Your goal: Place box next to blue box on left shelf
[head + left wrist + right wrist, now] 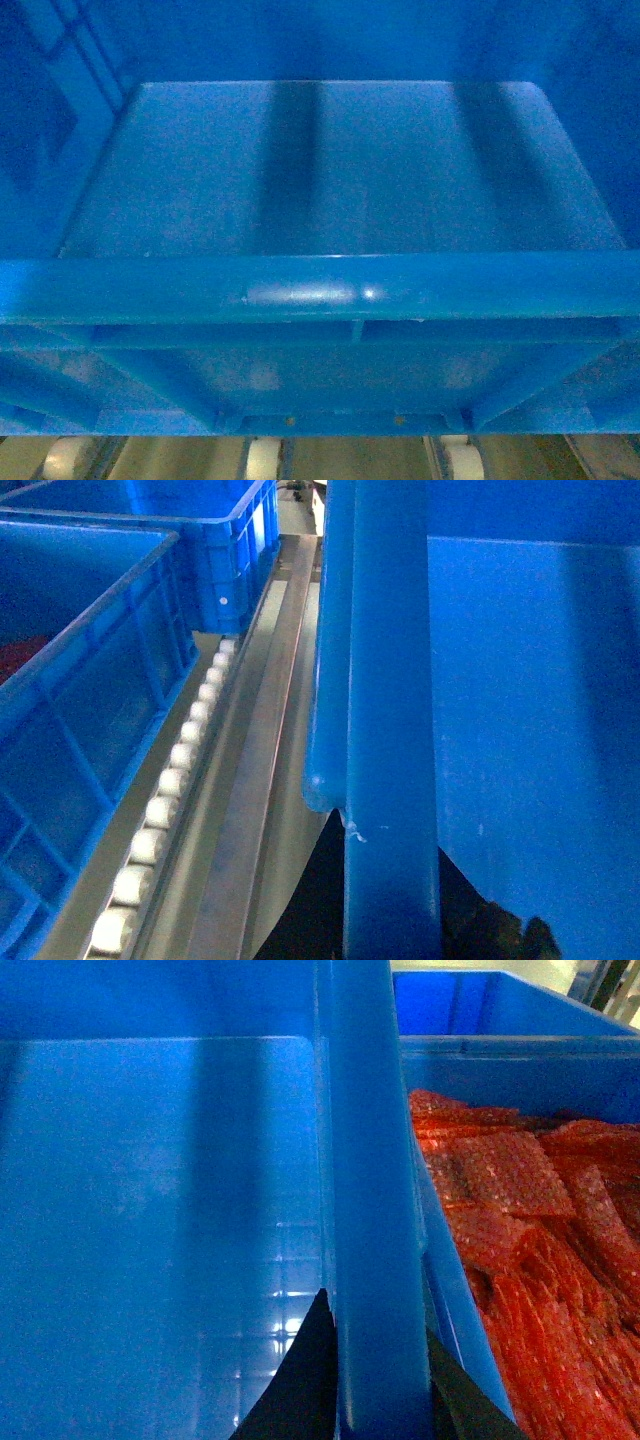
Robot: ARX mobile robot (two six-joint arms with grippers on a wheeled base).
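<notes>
Now one box (340, 170), two hands (375, 1360) gripping rims.

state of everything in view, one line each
box: empty, held by its side rims over the roller rack
left gripper: shut on the box's left rim
right gripper: shut on the box's right rim
neighbouring crate on the right: filled with red bubble-wrap bags
crates on the left: sitting beside the roller rail
</notes>
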